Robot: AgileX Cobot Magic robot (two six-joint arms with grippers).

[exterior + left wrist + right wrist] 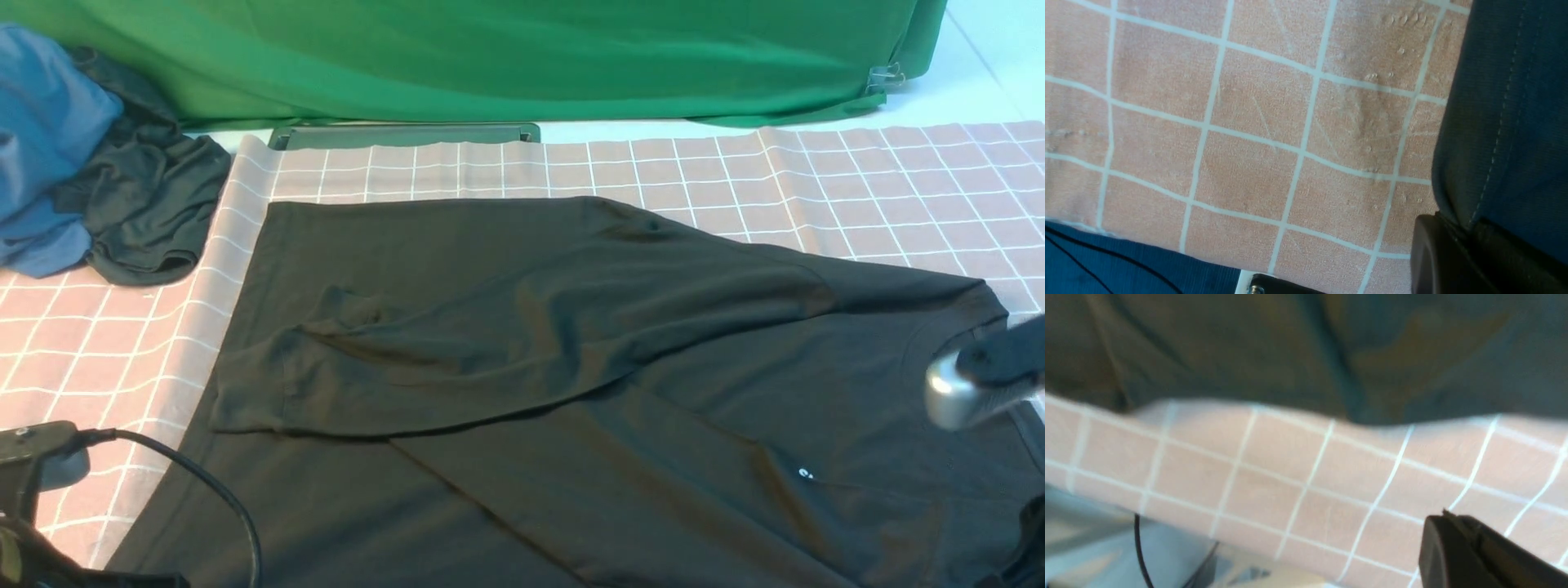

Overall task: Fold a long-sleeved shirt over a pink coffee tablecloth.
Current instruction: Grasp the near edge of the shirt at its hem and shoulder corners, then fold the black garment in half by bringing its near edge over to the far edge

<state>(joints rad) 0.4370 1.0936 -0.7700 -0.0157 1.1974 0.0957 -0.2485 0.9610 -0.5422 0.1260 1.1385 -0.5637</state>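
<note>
Left fingers [1457,249]: closed. The stitched hem of the black soft-knit long-sleeved shirt [522,327] is seen pinched between the two dark pads, low against the pinkish-tan tablecloth with its thin white grid [816,188].

Right fingers [1453,547]: closed tip to tip, with nothing seen held. They are positioned above bare tablecloth, just beside the shirt's edge.

The shirt is laid flat on the tablecloth, from the left third to the right edge of the front view. One sleeve is folded across the body with its cuff toward the left, and a small white print is visible on the chest. The knit is matte, with soft creases. The tablecloth is finely woven and slightly rippled.

The right arm [980,376], silver and dark, is positioned at the right edge, over the neckline. The left arm [33,465] is seen only at the lower left corner, beside the shirt's hem.
</note>
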